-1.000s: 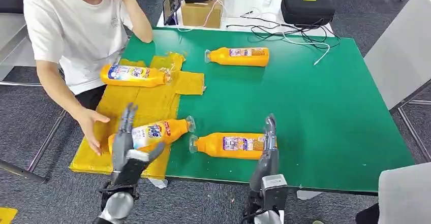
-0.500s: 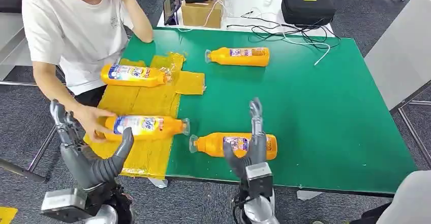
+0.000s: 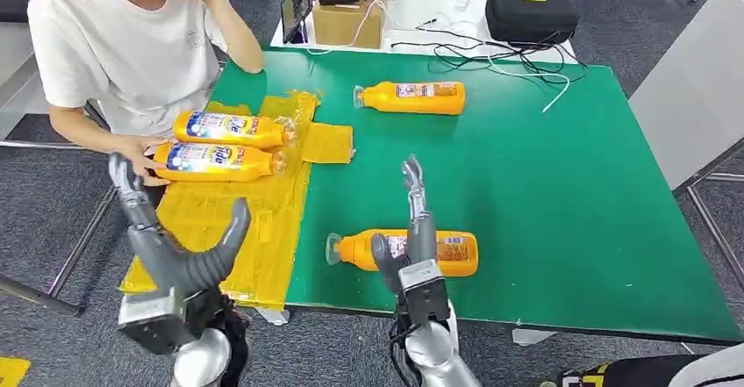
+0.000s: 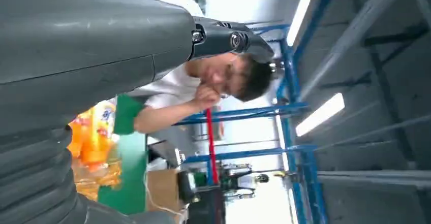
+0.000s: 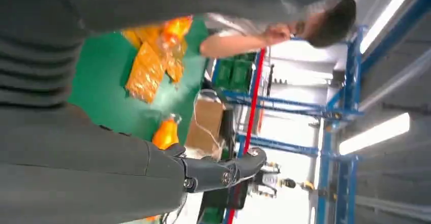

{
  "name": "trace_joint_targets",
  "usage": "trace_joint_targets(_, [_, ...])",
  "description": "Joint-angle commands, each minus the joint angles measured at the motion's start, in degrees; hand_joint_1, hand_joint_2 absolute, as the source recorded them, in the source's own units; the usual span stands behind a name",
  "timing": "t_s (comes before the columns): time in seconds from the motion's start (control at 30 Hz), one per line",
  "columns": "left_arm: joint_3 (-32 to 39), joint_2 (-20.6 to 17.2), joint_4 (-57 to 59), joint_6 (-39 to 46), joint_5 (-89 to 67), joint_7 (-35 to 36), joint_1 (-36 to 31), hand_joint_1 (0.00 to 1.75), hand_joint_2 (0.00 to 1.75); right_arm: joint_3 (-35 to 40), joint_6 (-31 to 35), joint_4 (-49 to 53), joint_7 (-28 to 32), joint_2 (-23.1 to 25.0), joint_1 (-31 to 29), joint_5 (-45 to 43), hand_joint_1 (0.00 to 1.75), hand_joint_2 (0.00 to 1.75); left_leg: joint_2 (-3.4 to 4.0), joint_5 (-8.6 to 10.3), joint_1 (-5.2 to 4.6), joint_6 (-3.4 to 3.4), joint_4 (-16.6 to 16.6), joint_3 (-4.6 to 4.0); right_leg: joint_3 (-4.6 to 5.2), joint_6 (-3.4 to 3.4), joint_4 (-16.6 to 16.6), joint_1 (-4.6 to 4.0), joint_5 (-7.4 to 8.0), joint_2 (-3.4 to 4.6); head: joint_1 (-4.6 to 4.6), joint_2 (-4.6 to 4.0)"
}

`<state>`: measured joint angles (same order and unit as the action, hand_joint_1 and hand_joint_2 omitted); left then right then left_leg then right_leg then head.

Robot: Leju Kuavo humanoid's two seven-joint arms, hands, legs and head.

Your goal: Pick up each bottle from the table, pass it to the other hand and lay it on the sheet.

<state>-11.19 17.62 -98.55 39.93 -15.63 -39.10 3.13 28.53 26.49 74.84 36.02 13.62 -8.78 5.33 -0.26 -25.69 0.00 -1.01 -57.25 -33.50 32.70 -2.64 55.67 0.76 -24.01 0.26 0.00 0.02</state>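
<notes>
Since a second ago the person's hand [image 3: 133, 148] has slid the bottle just laid on the sheet up beside the first, so two sheet bottles [image 3: 215, 146] now lie side by side at the far end of the yellow sheet [image 3: 254, 220]. Both arms have lifted meanwhile: the left hand [image 3: 180, 242] has come off that bottle and drawn back over the near edge of the sheet, and the right hand [image 3: 408, 229] has risen above the near bottle [image 3: 408, 251].

Largest risk, as I judge it, is the person. Their hand rests on the sheet bottles, just beyond the left fingers [image 3: 127, 189], and any swing of that arm towards the middle for a handover could strike it. Next is the near bottle: it lies on its side on the green worktop [image 3: 544, 194], directly under the right fingers [image 3: 412, 185], and a round body like that would probably roll towards the worktop edge if they come down off-centre. The loose, wrinkled sheet could also drag under a placed bottle.

Left fingers are spread wide, thumb well out, holding and touching nothing. Right fingers point upward, also apart and empty; whether the palm brushes the near bottle I cannot tell. A far bottle [image 3: 412, 97] lies well beyond the right fingers, untouched.
</notes>
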Motion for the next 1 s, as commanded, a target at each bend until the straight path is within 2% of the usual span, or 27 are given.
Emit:
trace_joint_targets(0.03, [-1.97, 1.46, 10.83, 0.07, 3.67, -0.90, -5.59, 0.00, 1.75, 5.26, -3.33, -7.39, -0.68, -1.24, -4.18, -0.80, 0.00, 0.00, -0.07, 0.00, -0.02, 0.04, 0.09, 0.21, -0.22, 0.07, -0.07, 0.01, -0.04, -0.10, -0.02, -0.02])
trace_joint_targets(0.33, [-1.97, 2.22, 12.25, 0.07, 4.78, -0.90, -5.26, 0.00, 1.75, 4.30, -3.34, -5.10, 0.32, -1.29, -2.90, -2.19, 0.00, 0.00, -0.09, 0.00, 0.03, 0.04, 0.03, 0.10, -0.13, 0.06, -0.06, -0.03, -0.04, -0.13, 0.00, -0.02])
trace_joint_targets(0.43, [-3.03, 0.95, 14.99, 0.07, 7.92, -0.90, -5.08, 0.00, 1.75, 3.98, -3.52, -5.15, 0.86, -1.60, -1.83, -3.78, 0.00, 0.00, -0.12, -0.02, 0.04, 0.06, 0.06, 0.21, -0.25, 0.10, -0.09, -0.04, -0.07, -0.18, -0.02, 0.00])
trace_joint_targets(0.5, [-7.08, -1.65, 21.51, 0.07, 20.63, -0.90, -6.50, 0.00, 1.75, 2.81, -0.22, -3.93, 1.87, -2.39, 0.26, -4.84, 0.00, 0.00, -0.11, 0.01, 0.00, 0.04, 0.08, 0.14, -0.16, 0.06, -0.09, -0.01, -0.04, -0.15, -0.02, -0.02])
trace_joint_targets(0.57, [-6.19, -0.85, 24.60, 0.07, 22.20, -0.90, -7.82, 0.00, 1.75, 1.57, 1.33, -2.69, 0.75, -3.47, 2.12, -6.34, 0.00, 0.00, -0.25, 0.05, -0.03, 0.03, 0.14, 0.18, -0.20, 0.04, -0.14, 0.02, -0.05, -0.28, -0.04, -0.02])
trace_joint_targets(0.6, [-5.95, -0.10, 26.21, 0.07, 20.58, -0.90, -8.60, 0.00, 1.75, 1.02, 4.99, -1.47, 2.72, -3.76, 3.24, -3.28, 0.00, 1.75, -0.35, 0.06, 0.00, 0.04, 0.18, 0.25, -0.32, 0.07, -0.20, 0.00, -0.06, -0.39, -0.02, -0.02])
trace_joint_targets(0.63, [-5.25, 0.72, 26.13, 0.07, 19.04, -0.90, -8.94, 0.00, 1.75, 1.46, 7.99, -0.51, 3.62, -4.60, 4.01, 1.23, 0.00, 1.75, -0.40, 0.04, 0.02, 0.05, 0.13, 0.26, -0.36, 0.09, -0.19, -0.03, -0.09, -0.44, -0.02, -0.02])
trace_joint_targets(0.67, [-5.79, 1.09, 26.76, 0.07, 16.96, -0.90, -9.24, 0.00, 1.75, -0.43, 13.51, -1.28, 2.75, -6.02, 4.41, 15.76, 0.00, 1.75, -0.31, 0.02, 0.04, 0.03, 0.07, 0.16, -0.23, 0.07, -0.13, -0.05, -0.06, -0.33, -0.02, 0.00])
trace_joint_targets(0.7, [-5.63, 1.45, 27.16, 0.07, 15.21, -0.90, -9.35, 0.00, 1.75, -5.18, 13.51, -1.48, 3.07, -4.22, 6.07, 24.46, 0.00, 1.75, -0.19, 0.01, -0.01, 0.01, 0.05, 0.07, -0.10, 0.03, -0.09, 0.01, -0.04, -0.21, -0.04, 0.00])
trace_joint_targets(0.73, [-4.23, 2.33, 26.38, 0.07, 12.84, -0.90, -8.51, 0.00, 1.75, -8.93, 13.51, -3.00, 2.42, -3.92, 6.10, 30.35, 0.00, 1.75, -0.43, 0.02, 0.00, 0.01, 0.08, 0.15, -0.28, 0.04, -0.14, 0.00, -0.11, -0.46, 0.00, -0.02])
trace_joint_targets(0.8, [-3.34, 2.17, 23.68, 0.07, 11.18, -0.90, -6.51, 0.00, 1.75, -12.56, 13.51, -5.98, 0.32, -3.99, 4.62, 40.82, 0.00, 1.75, -0.29, -0.01, 0.02, 0.02, 0.05, 0.14, -0.23, 0.05, -0.15, -0.02, -0.08, -0.33, -0.02, -0.02])
trace_joint_targets(0.83, [-2.13, 2.08, 21.24, 0.07, 9.89, -0.90, -4.73, 0.00, 1.75, -13.47, 13.51, -7.56, -2.70, -4.99, 3.24, 46.46, 0.00, 0.00, -0.20, -0.01, -0.03, 0.01, 0.03, 0.10, -0.13, 0.03, -0.09, 0.02, -0.06, -0.24, -0.02, -0.02])
trace_joint_targets(0.87, [-1.67, 1.76, 20.57, 0.07, 10.11, -0.90, -3.91, 0.00, 1.75, -13.51, 13.51, -9.26, -5.04, -5.80, 1.88, 49.19, 0.00, 0.00, -0.08, -0.04, -0.02, 0.02, 0.07, 0.20, -0.22, 0.04, -0.14, 0.00, -0.05, -0.13, -0.02, 0.00])
trace_joint_targets(0.9, [-1.32, 1.41, 20.30, 0.07, 10.37, -0.90, -3.32, 0.00, 1.75, -13.86, 13.51, -10.17, -8.04, -6.58, 0.80, 53.69, 0.00, 1.75, 0.03, -0.03, -0.03, 0.01, 0.06, 0.12, -0.10, 0.03, -0.12, 0.01, 0.00, 0.00, -0.04, 0.00])
trace_joint_targets(1.0, [-0.03, 1.27, 18.66, 0.07, 8.75, -0.90, -2.15, 0.00, 1.75, -12.90, 13.51, -11.37, -14.08, -8.18, -1.49, 60.40, 0.00, 1.75, -0.03, -0.03, -0.02, 0.03, 0.04, 0.12, -0.16, 0.06, -0.10, 0.00, -0.01, -0.07, -0.02, -0.02])
